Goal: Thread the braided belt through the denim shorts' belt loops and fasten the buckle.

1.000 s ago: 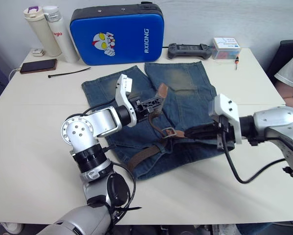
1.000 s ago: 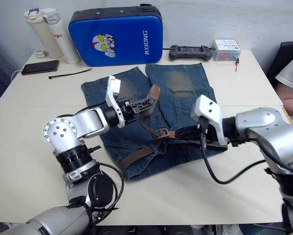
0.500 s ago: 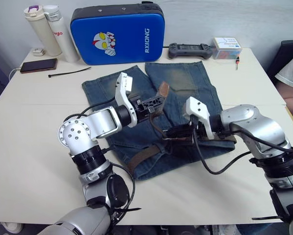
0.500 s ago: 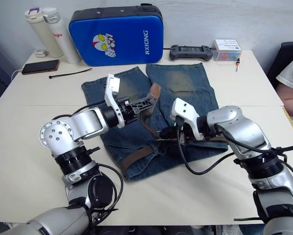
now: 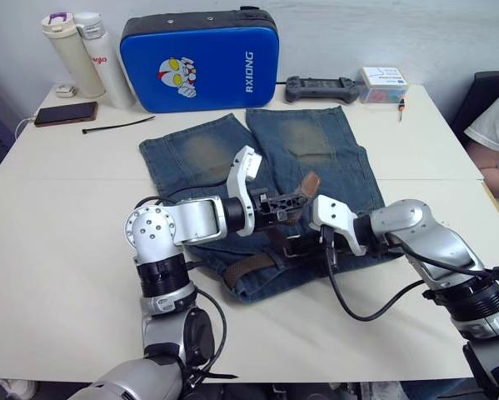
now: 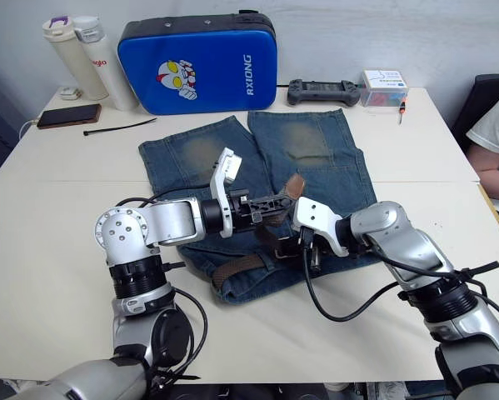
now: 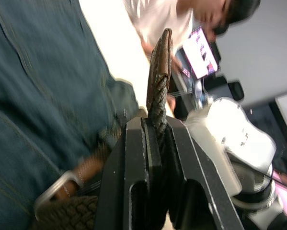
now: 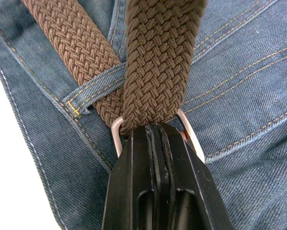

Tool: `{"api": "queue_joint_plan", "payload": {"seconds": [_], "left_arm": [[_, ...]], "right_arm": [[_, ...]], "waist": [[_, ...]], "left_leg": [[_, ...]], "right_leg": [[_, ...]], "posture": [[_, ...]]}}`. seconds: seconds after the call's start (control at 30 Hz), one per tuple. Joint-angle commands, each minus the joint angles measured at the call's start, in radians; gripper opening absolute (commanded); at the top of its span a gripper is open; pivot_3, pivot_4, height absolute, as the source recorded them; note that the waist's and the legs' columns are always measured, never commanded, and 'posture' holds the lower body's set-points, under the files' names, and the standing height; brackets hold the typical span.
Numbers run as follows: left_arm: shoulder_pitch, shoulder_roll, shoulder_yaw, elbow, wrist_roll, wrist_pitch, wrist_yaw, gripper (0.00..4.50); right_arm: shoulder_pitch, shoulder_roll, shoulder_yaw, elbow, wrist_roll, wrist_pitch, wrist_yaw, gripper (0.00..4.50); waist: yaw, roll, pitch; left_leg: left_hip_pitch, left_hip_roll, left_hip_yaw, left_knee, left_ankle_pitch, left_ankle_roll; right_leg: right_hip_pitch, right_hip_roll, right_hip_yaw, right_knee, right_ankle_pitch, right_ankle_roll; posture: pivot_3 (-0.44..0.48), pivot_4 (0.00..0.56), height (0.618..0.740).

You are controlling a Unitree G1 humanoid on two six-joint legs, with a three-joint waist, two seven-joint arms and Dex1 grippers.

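Fastening: left gripper (image 5: 301, 202) jaws clamp the braided belt (image 7: 157, 93) end; right gripper (image 8: 155, 130) jaws pinch strap at the buckle (image 8: 115, 137). Next, pull the strap through.

My black fingers (image 8: 155, 158) pinch the dark-brown woven belt (image 8: 155, 57) against blue denim shorts (image 8: 239, 96) with orange stitching.
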Motion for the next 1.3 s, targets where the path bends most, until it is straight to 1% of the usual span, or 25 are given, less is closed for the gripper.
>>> {"api": "queue_joint_plan", "payload": {"seconds": [0.03,0.17,0.3,0.43,0.57,0.73,1.0,1.3], "left_arm": [[-0.002,0.031,0.006,-0.011,-0.01,-0.007,-0.034,0.0],[0.013,0.035,0.03,-0.024,0.008,-0.01,-0.028,0.0],[0.028,0.019,0.04,-0.037,0.015,-0.015,-0.018,0.0],[0.035,-0.004,0.046,-0.05,0.024,-0.021,-0.01,0.0],[0.034,-0.017,0.054,-0.057,0.028,-0.02,-0.004,0.0],[0.03,-0.026,0.064,-0.067,0.035,-0.014,-0.003,0.0],[0.033,-0.028,0.071,-0.077,0.039,-0.007,-0.004,0.0],[0.032,-0.018,0.077,-0.076,0.045,-0.007,-0.007,0.0]], "right_arm": [[0.028,-0.019,-0.051,-0.034,0.035,0.049,0.011,0.07],[0.015,-0.049,-0.166,-0.091,0.122,0.116,0.032,0.07],[0.008,-0.084,-0.213,-0.115,0.167,0.159,0.044,0.07],[0.011,-0.097,-0.202,-0.106,0.158,0.156,0.044,0.07],[0.007,-0.086,-0.189,-0.081,0.151,0.146,0.044,0.07],[-0.002,-0.068,-0.136,-0.035,0.114,0.108,0.047,0.07],[-0.007,-0.03,-0.11,0.025,0.089,0.069,0.045,0.07],[-0.015,0.014,-0.105,0.012,0.102,0.058,0.072,0.07]], "waist": [[0.0,0.0,0.0],[0.005,0.0,0.0],[0.009,0.0,0.0],[0.007,0.0,0.0],[0.007,0.0,0.0],[0.007,0.0,0.0],[0.007,0.0,0.0],[0.008,0.0,0.0]], "left_leg": [[0.003,0.0,0.0,-0.001,0.0,0.0],[0.003,0.0,0.0,-0.001,-0.001,0.0],[0.002,0.0,0.0,-0.002,-0.001,0.0],[0.002,0.0,0.0,-0.002,-0.001,0.0],[0.002,0.0,0.0,-0.002,-0.001,0.0],[0.002,0.0,0.0,-0.002,-0.001,0.0],[0.002,0.0,0.0,-0.002,-0.001,0.0],[0.002,0.0,0.0,-0.002,-0.001,0.0]], "right_leg": [[0.003,0.0,0.0,-0.002,0.0,0.0],[0.003,0.0,0.0,-0.003,0.0,0.0],[0.003,0.0,0.0,-0.004,0.0,0.0],[0.003,0.0,0.0,-0.004,0.0,0.0],[0.003,0.0,0.0,-0.004,0.0,0.0],[0.003,0.0,0.0,-0.004,0.0,0.0],[0.003,0.0,0.0,-0.004,0.0,0.0],[0.003,0.0,0.0,-0.005,0.0,0.0]], "posture": [[0.0,0.15,0.74],[0.0,0.15,0.74],[0.0,0.15,0.74],[0.0,0.15,0.74],[0.0,0.15,0.74],[0.0,0.15,0.74],[0.0,0.15,0.74],[0.0,0.15,0.74]]}}
